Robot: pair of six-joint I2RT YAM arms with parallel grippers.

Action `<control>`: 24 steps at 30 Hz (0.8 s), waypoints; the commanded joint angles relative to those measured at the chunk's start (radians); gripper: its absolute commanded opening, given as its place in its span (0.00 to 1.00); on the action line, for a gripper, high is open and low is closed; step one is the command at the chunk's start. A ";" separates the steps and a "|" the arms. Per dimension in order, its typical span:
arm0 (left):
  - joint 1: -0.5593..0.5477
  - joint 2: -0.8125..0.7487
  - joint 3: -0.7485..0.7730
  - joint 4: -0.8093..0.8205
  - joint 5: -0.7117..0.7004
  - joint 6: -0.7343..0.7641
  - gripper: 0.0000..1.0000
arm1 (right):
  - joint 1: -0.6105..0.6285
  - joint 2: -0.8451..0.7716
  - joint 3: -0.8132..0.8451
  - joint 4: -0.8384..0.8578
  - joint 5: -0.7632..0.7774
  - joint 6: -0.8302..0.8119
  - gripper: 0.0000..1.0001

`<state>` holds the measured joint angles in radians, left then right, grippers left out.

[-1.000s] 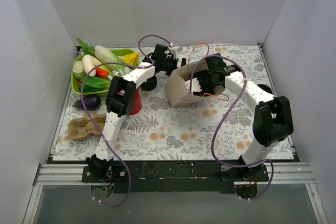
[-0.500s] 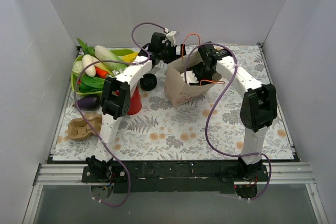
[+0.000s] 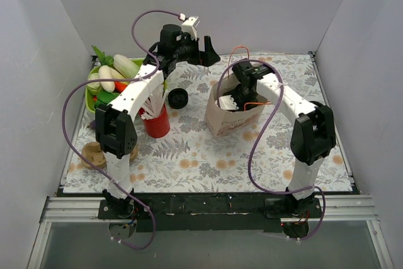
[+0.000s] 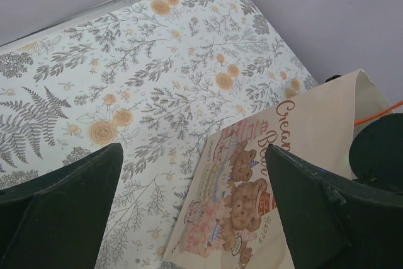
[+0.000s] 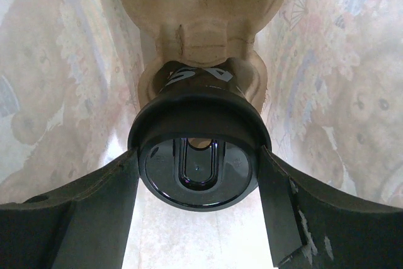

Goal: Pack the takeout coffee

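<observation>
The takeout coffee [image 5: 195, 102] was found inside the paper bag [image 3: 230, 118], which stood open-topped at about 1 o'clock from the middle of the table. In the right wrist view, the cup was seen upright with its black lid on. It sat in a well of a pulp carrier [image 5: 201, 4], whose spine rose at 12 o'clock of the cup.

The right gripper [image 5: 198, 162] was already down in the bag. Its jaws were set fairly wide and pressed against the lid's rim at 3 and 9 o'clock, so the cup was judged to be held. The left gripper [image 4: 194, 148] was raised above the table at 11 o'clock of the bag. It was spread as wide as it goes, with nothing between its fingers.

The cup was judged to be light, with a thin wall that would dent under a hard squeeze. The plastic lid was judged to be smooth, somewhat slippery and only pressed on, so a lift by the lid alone might pull it off. A gentle hold across the rim, or just beneath it on the wall, was thought safest. It was also thought best kept upright, since its contents could not be seen.

A red straw cup [image 3: 156, 123] stood at 9 o'clock of the bag, well apart from it.
</observation>
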<state>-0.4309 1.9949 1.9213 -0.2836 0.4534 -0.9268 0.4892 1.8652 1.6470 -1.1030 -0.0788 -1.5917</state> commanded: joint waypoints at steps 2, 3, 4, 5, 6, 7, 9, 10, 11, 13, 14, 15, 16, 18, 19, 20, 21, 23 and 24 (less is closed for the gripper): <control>-0.009 -0.080 -0.036 -0.022 -0.025 0.040 0.98 | -0.011 -0.003 -0.154 -0.052 0.025 0.095 0.01; -0.011 -0.085 -0.038 -0.028 -0.025 0.043 0.98 | -0.012 -0.021 -0.176 -0.014 0.021 0.095 0.01; -0.011 -0.088 -0.039 -0.032 -0.025 0.046 0.98 | -0.015 -0.030 -0.196 0.008 0.016 0.105 0.02; -0.011 -0.093 -0.039 -0.035 -0.024 0.049 0.98 | -0.020 -0.038 -0.232 0.028 0.013 0.113 0.03; -0.009 -0.097 -0.039 -0.040 -0.022 0.054 0.98 | -0.024 -0.050 -0.245 0.055 -0.004 0.119 0.03; -0.009 -0.100 -0.042 -0.040 -0.019 0.057 0.98 | -0.034 -0.057 -0.254 0.063 -0.013 0.142 0.04; -0.009 -0.113 -0.048 -0.043 -0.007 0.066 0.98 | -0.043 -0.070 -0.253 0.074 -0.039 0.163 0.05; -0.011 -0.116 -0.050 -0.043 -0.002 0.068 0.98 | -0.052 -0.074 -0.247 0.075 -0.050 0.176 0.07; -0.011 -0.117 -0.048 -0.048 0.004 0.071 0.98 | -0.058 -0.083 -0.242 0.080 -0.062 0.193 0.10; -0.009 -0.123 -0.048 -0.052 0.021 0.074 0.98 | -0.067 -0.107 -0.228 0.088 -0.085 0.203 0.18; -0.011 -0.127 -0.050 -0.054 0.025 0.074 0.98 | -0.067 -0.118 -0.227 0.091 -0.091 0.203 0.23; -0.011 -0.131 -0.053 -0.054 0.030 0.074 0.98 | -0.067 -0.136 -0.228 0.094 -0.095 0.205 0.30; -0.009 -0.133 -0.056 -0.054 0.040 0.074 0.98 | -0.069 -0.149 -0.231 0.098 -0.099 0.208 0.42; -0.011 -0.139 -0.065 -0.054 0.051 0.074 0.98 | -0.067 -0.173 -0.234 0.104 -0.107 0.220 0.46; -0.012 -0.143 -0.068 -0.054 0.057 0.072 0.98 | -0.067 -0.179 -0.234 0.104 -0.108 0.228 0.52; -0.015 -0.146 -0.073 -0.051 0.060 0.072 0.98 | -0.069 -0.185 -0.234 0.109 -0.110 0.236 0.56; -0.017 -0.150 -0.082 -0.052 0.060 0.074 0.98 | -0.067 -0.195 -0.233 0.111 -0.110 0.249 0.65; -0.025 -0.159 -0.088 -0.052 0.065 0.078 0.98 | -0.069 -0.205 -0.225 0.115 -0.108 0.262 0.78; -0.026 -0.162 -0.091 -0.052 0.067 0.080 0.98 | -0.069 -0.215 -0.224 0.121 -0.107 0.269 0.88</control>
<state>-0.4419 1.9282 1.8473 -0.3321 0.4904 -0.8688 0.4255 1.6920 1.4303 -0.9268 -0.1490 -1.3869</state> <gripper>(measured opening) 0.981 0.774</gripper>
